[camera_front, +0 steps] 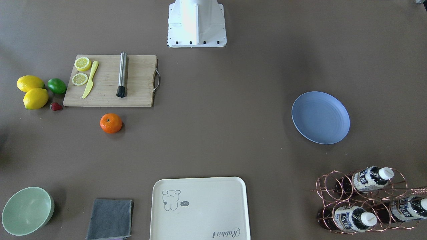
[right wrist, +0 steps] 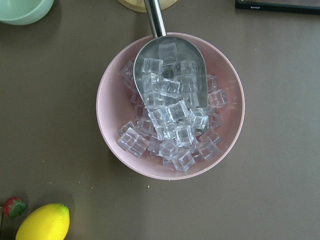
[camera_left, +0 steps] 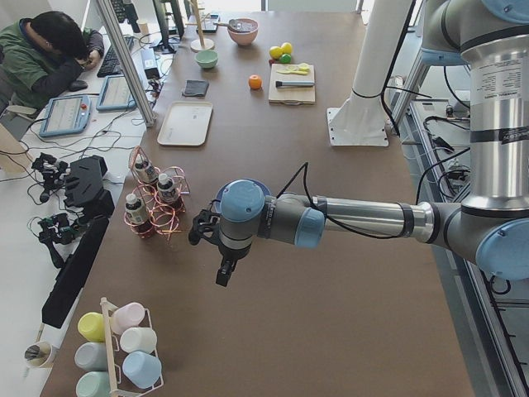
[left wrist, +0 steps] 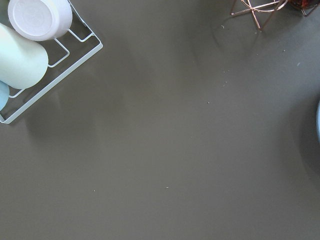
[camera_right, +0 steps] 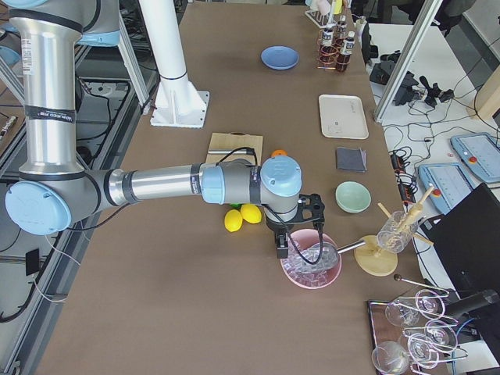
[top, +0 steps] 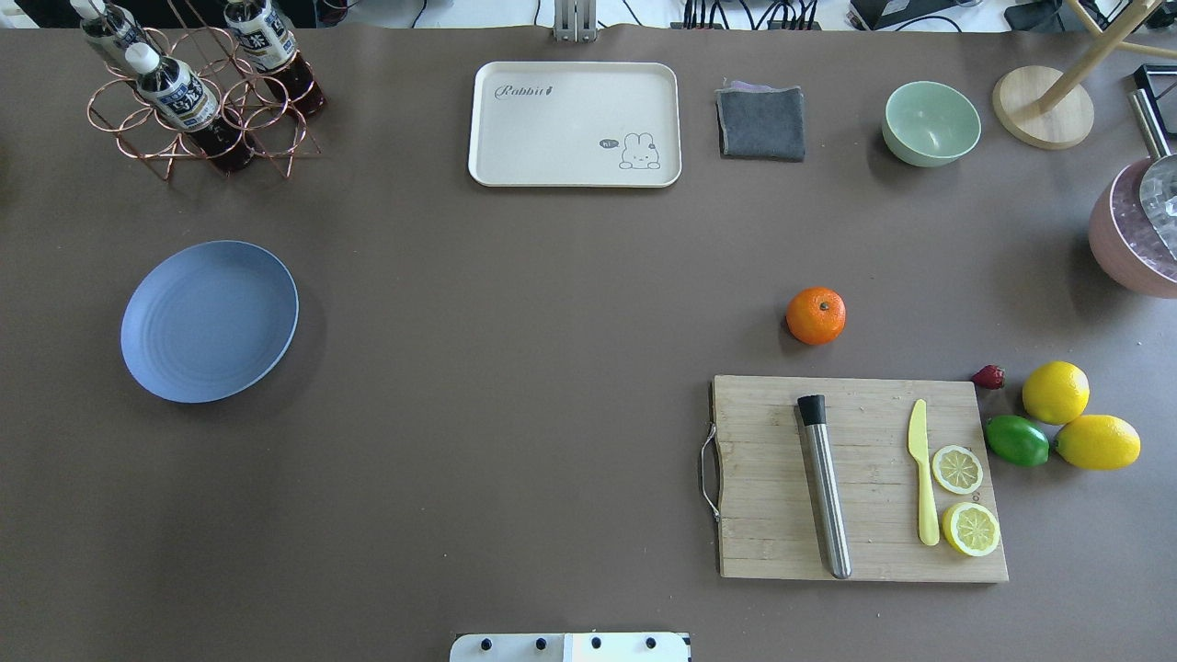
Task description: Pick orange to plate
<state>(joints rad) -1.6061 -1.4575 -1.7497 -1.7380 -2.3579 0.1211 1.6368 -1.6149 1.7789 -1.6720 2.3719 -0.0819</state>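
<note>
The orange (top: pixel 816 315) sits alone on the brown table just beyond the wooden cutting board (top: pixel 860 478); it also shows in the front view as the orange (camera_front: pixel 111 123). The pale blue plate (top: pixel 210 321) lies bare far off on the table's other side, the plate (camera_front: pixel 320 117). My left gripper (camera_left: pixel 222 277) hangs over the table's left end near the bottle rack. My right gripper (camera_right: pixel 281 248) hovers above a pink bowl of ice at the right end. Both show only in side views, and they are open.
Two lemons (top: pixel 1076 418), a lime (top: pixel 1017 439) and a strawberry (top: pixel 988 376) lie beside the board, which carries a knife, lemon slices and a steel muddler. Farther off stand a cream tray (top: pixel 575 124), grey cloth (top: pixel 760 121), mint bowl (top: pixel 931 122), copper bottle rack (top: pixel 198 92) and the pink ice bowl (right wrist: pixel 170 105).
</note>
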